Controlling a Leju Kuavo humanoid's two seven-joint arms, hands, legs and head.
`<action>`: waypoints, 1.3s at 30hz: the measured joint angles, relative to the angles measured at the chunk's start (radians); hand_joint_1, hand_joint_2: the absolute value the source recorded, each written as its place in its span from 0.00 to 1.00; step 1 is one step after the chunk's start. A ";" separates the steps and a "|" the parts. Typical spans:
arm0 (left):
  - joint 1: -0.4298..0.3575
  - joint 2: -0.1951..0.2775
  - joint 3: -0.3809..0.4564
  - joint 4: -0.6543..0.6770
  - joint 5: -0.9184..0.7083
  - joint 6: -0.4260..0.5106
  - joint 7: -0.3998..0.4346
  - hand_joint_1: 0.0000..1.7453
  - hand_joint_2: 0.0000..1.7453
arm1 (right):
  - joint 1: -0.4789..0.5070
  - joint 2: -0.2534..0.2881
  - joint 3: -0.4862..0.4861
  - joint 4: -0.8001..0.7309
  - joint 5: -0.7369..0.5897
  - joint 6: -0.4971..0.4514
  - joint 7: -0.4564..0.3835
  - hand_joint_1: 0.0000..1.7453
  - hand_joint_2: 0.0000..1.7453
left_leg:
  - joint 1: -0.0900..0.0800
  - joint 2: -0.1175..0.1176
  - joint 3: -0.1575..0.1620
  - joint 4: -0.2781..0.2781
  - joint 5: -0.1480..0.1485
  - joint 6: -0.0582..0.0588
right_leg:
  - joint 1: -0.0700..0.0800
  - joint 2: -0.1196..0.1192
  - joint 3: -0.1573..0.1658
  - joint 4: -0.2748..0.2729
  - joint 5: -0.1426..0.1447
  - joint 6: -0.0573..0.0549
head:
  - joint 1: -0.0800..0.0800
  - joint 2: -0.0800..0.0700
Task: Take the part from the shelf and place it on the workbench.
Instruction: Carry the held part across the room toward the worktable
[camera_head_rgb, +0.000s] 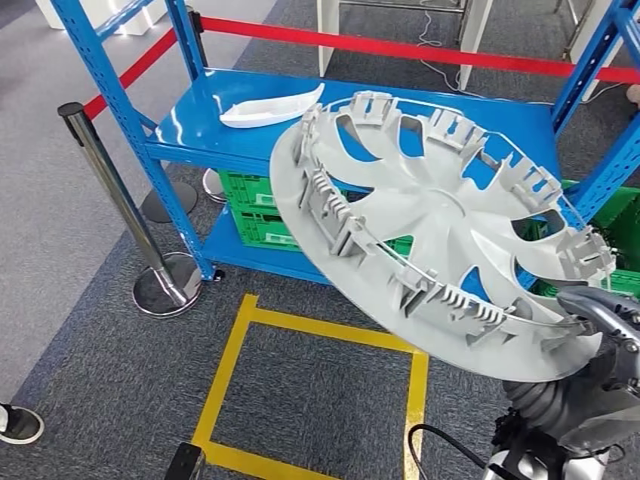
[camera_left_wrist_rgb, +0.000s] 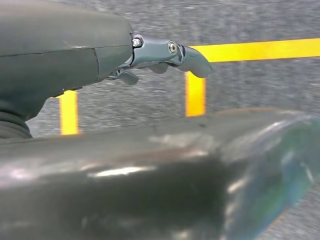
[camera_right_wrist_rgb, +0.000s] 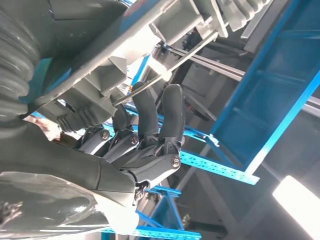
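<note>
A large grey plastic wheel cover (camera_head_rgb: 445, 220), ribbed inner side up, hangs tilted in front of the blue shelf (camera_head_rgb: 226, 130) in the head view. My right hand (camera_head_rgb: 604, 325) grips its rim at the lower right. In the right wrist view the dark fingers (camera_right_wrist_rgb: 151, 125) curl over the edge of the wheel cover (camera_right_wrist_rgb: 113, 55). A second white curved part (camera_head_rgb: 268, 107) lies on the shelf's top board. My left hand (camera_left_wrist_rgb: 162, 55) hangs over the floor with nothing in it, its fingers stretched out.
Green crates (camera_head_rgb: 253, 205) sit on the lower shelf board. A chrome barrier post (camera_head_rgb: 124, 195) with red rope stands at the left. A yellow taped square (camera_head_rgb: 226, 370) marks the grey carpet below. A person's dark shoe (camera_head_rgb: 19, 425) is at the lower left edge.
</note>
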 joint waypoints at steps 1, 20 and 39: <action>0.001 0.000 0.000 0.000 -0.007 0.004 0.012 0.00 0.00 | 0.002 0.000 -0.002 0.001 -0.010 0.000 0.000 1.00 1.00 | 0.000 0.000 0.001 0.048 -0.012 0.000 | 0.001 0.000 -0.014 0.005 0.010 0.000 | 0.000 0.000; 0.004 -0.023 0.030 0.001 0.021 0.037 0.028 0.00 0.00 | 0.005 -0.016 -0.004 0.045 -0.011 -0.001 0.000 1.00 1.00 | -0.001 -0.004 0.112 -0.249 0.143 0.048 | -0.006 0.011 -0.074 0.172 -0.021 0.059 | 0.013 0.000; 0.019 -0.027 0.057 0.001 0.016 0.072 0.046 0.00 0.00 | 0.033 -0.017 -0.014 0.049 -0.019 -0.001 0.000 1.00 1.00 | -0.013 0.038 0.166 -0.231 0.096 0.019 | 0.002 -0.085 -0.028 0.020 0.010 0.019 | 0.003 0.000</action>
